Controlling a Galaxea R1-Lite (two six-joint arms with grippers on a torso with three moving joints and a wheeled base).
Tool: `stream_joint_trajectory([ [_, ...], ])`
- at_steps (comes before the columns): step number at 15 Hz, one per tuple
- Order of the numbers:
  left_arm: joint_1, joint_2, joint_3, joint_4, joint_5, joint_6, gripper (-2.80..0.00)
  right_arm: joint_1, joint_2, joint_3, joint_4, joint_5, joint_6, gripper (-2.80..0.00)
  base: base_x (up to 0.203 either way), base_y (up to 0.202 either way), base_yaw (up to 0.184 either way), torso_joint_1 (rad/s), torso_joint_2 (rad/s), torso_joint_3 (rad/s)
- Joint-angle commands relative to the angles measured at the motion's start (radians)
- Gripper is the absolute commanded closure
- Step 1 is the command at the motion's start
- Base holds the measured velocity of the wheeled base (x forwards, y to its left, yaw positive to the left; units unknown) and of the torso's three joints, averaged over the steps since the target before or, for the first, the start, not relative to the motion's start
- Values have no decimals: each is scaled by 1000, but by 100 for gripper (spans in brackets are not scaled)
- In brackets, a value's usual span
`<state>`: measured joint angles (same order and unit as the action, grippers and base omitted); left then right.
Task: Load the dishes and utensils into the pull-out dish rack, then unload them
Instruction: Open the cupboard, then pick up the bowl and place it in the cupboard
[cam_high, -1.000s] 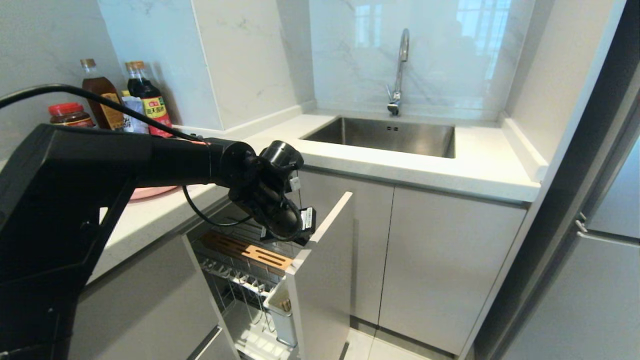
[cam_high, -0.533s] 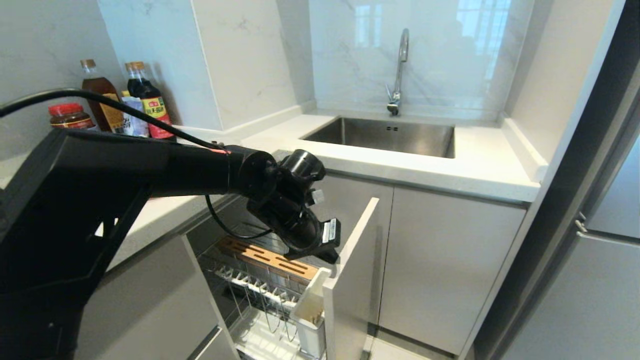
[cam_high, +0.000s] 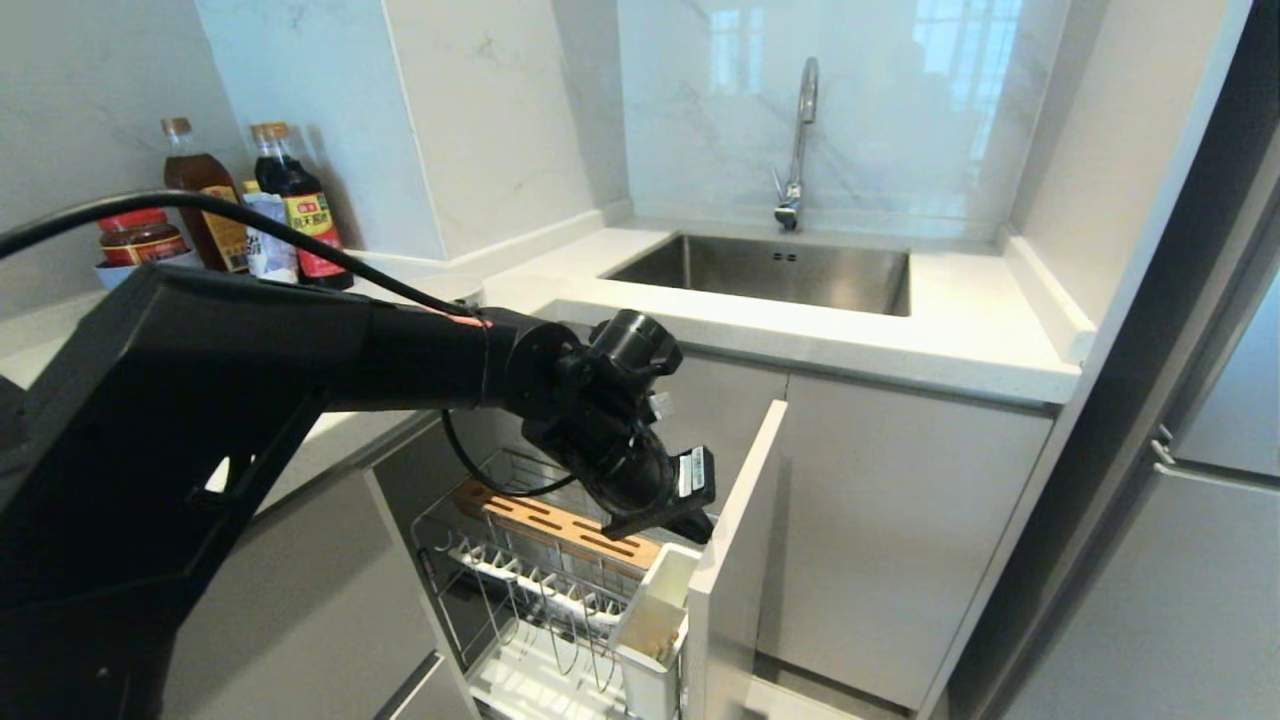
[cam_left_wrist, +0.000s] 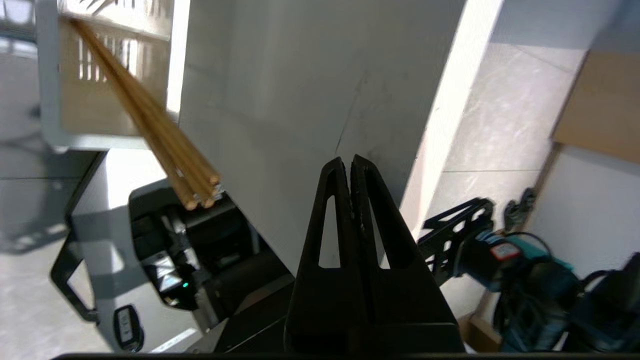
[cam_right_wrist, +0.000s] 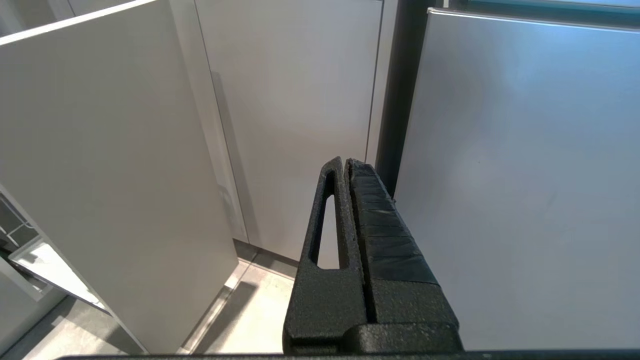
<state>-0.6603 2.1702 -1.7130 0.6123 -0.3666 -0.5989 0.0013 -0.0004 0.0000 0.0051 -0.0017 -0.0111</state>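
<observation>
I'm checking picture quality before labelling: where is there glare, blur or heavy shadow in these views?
Head view: window glare on the glossy wall behind the faucet; the left arm is near-black. Left wrist view: the chopsticks are smeared, the utensil box backlit. Right wrist view: evenly lit, cabinet doors sharp.

Bright daylight, window glare on marble backsplash (cam_high: 800, 60) (chopsticks (cam_left_wrist: 150, 120) motion-blurred in left wrist view); soft shadows.

- Pull-out dish rack (cam_high: 560, 590): chrome wire, light brown wooden strip, white tray, pale grey front panel.
- Chopstick bundle (cam_left_wrist: 150, 120): light tan wood.
- Left gripper (cam_left_wrist: 351, 167): matte black.
- Wall (cam_high: 500, 110): white, faintly grey-veined marble.
</observation>
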Motion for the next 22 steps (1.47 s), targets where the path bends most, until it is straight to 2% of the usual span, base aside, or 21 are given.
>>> stream_joint_trajectory([
  [1, -9, -1, 4, 4, -5, -4, 0, 0, 0, 0, 1, 0, 0, 0, 0, 0, 0, 0, 0, 0],
  [9, -5, -3, 2, 4, 4, -2, 0, 0, 0, 0, 0, 0, 0, 0, 0, 0, 0, 0, 0, 0],
  [11, 32, -20, -8, 3, 50, 4, 0, 0, 0, 0, 0, 0, -1, 0, 0, 0, 0, 0, 0, 0],
  [17, 122, -158, -67, 6, 275, 9, 0, 0, -1, 0, 0, 0, 0, 0, 0, 0, 0, 0, 0, 0],
  [19, 138, -267, -69, 8, 315, 17, 0, 0, 0, 0, 0, 0, 0, 0, 0, 0, 0, 0, 0, 0],
  [22, 172, -452, -69, 24, 332, 35, 0, 0, 0, 0, 0, 0, -1, 0, 0, 0, 0, 0, 0, 0],
])
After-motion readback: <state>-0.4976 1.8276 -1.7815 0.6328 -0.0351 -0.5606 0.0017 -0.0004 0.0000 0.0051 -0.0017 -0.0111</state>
